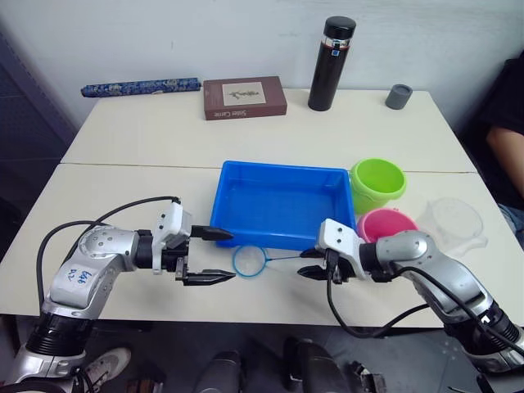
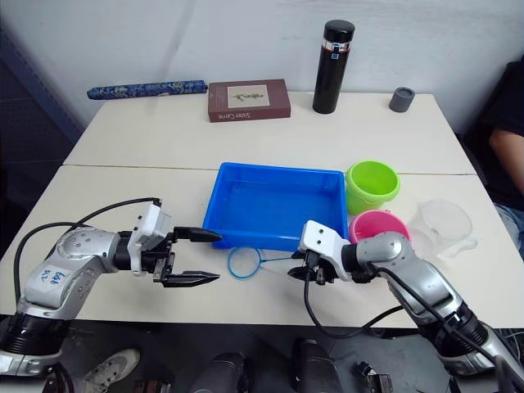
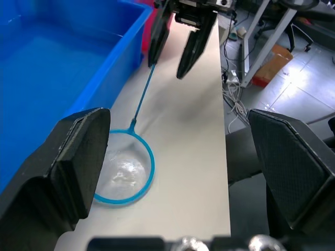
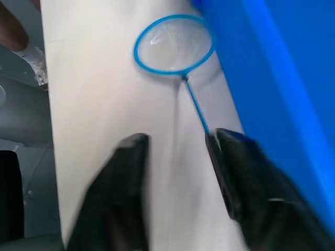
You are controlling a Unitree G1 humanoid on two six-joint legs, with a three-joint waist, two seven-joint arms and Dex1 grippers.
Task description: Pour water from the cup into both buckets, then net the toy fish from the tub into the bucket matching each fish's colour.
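The net [image 1: 249, 260] is tilted in front of the blue tub [image 1: 282, 169], its thin handle pointing toward my right gripper [image 1: 308, 264]. That gripper is open, with the handle's end beside one of its fingers [image 4: 230, 167]. My left gripper [image 1: 214, 256] is open just left of the hoop [image 3: 123, 167] and holds nothing. The lime green bucket [image 1: 377, 182] and the pink bucket [image 1: 385, 223] stand right of the tub. The clear cup [image 1: 454, 221] sits further right. The toy fish are out of view.
At the table's back stand a black flask [image 1: 331, 64], a brown book [image 1: 245, 97], a small grey cap [image 1: 399, 96] and a rolled blue item [image 1: 139, 87]. A person [image 1: 508, 131] sits at the right edge.
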